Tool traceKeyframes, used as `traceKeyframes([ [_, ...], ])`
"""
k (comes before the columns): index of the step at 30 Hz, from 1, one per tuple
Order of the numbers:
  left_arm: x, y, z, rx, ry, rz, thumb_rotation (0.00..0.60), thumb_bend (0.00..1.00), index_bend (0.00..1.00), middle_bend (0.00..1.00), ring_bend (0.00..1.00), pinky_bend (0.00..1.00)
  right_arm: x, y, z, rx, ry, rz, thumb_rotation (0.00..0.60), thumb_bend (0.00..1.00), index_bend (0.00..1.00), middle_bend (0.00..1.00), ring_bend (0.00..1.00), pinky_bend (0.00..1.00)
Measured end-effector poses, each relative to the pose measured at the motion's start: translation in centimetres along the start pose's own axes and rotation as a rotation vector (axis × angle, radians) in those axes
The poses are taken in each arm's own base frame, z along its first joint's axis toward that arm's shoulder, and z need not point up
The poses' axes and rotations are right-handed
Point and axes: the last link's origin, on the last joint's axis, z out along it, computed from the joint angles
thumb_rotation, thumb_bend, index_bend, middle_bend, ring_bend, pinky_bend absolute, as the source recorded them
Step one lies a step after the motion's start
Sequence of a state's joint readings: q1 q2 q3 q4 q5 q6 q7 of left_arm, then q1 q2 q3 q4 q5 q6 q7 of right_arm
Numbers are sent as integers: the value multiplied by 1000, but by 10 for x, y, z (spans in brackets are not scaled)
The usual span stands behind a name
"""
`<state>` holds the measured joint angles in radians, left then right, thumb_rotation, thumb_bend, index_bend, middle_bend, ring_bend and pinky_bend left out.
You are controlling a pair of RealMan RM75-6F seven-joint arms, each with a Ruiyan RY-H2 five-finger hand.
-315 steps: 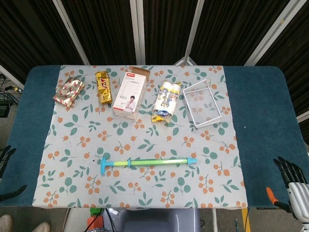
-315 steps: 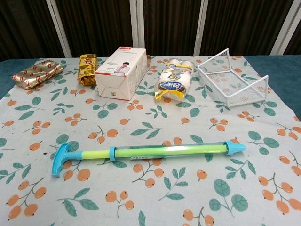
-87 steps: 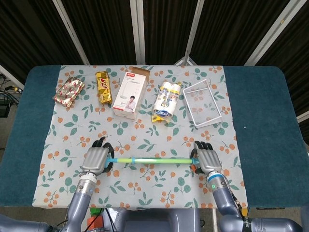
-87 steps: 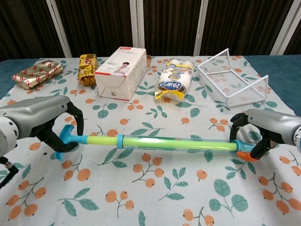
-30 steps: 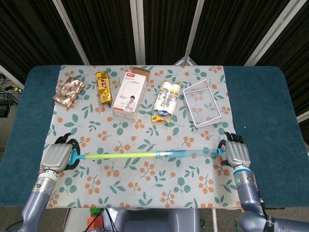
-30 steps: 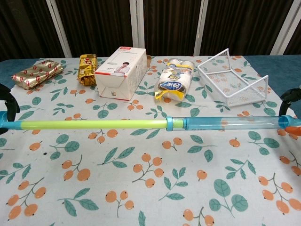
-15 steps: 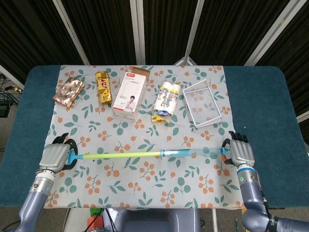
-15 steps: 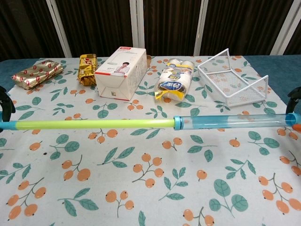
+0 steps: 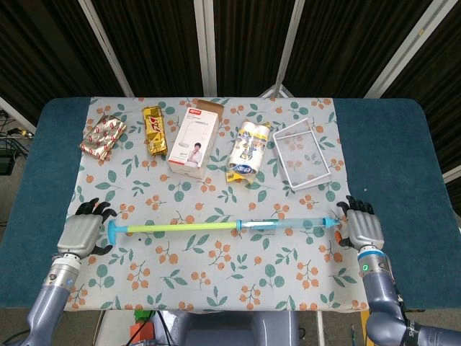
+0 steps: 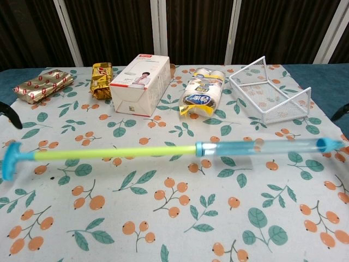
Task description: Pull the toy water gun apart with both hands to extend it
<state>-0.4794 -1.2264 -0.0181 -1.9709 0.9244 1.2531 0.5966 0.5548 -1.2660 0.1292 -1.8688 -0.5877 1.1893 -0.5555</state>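
Note:
The toy water gun (image 9: 216, 226) is falling, stretched out just above the floral cloth, its yellow-green rod (image 10: 114, 152) to the left and its clear blue barrel (image 10: 262, 146) to the right. It looks motion-blurred in the chest view. The T-handle (image 9: 113, 233) sits just right of my left hand (image 9: 81, 232), with a small gap between them. The nozzle tip (image 10: 332, 144) ends just left of my right hand (image 9: 364, 228). Both hands have their fingers spread and hold nothing. In the chest view only dark fingertips (image 10: 10, 112) show at the frame edges.
Along the back of the cloth stand a gold-red packet (image 9: 103, 136), a gold packet (image 9: 154, 130), a white box (image 9: 195, 140), a tissue pack (image 9: 249, 151) and a white wire basket (image 9: 301, 154). Blue table cover (image 9: 403, 166) flanks the cloth.
Both hands have let go of the water gun and opened. The gun has dropped slightly and shifted, its handle and nozzle now free of the hands.

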Motion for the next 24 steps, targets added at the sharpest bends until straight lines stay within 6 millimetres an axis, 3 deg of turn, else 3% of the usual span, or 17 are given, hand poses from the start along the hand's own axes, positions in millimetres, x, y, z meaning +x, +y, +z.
traceKeyframes([
  [14, 5, -11, -11, -9, 43, -66, 600, 190, 153, 83, 12, 67, 3, 11, -12, 44, 9, 22, 600, 416, 0, 0, 0, 0],
  [20, 15, -36, -24, 0, 132, -48, 600, 186, 114, 58, 1, 56, 15, 24, -27, 112, 69, 63, 600, 417, 0, 0, 0, 0],
  [24, 23, -58, -40, 25, 167, -93, 600, 182, 85, 37, 0, 50, 27, 45, -47, 145, 126, 119, 600, 416, 0, 0, 0, 0],
])
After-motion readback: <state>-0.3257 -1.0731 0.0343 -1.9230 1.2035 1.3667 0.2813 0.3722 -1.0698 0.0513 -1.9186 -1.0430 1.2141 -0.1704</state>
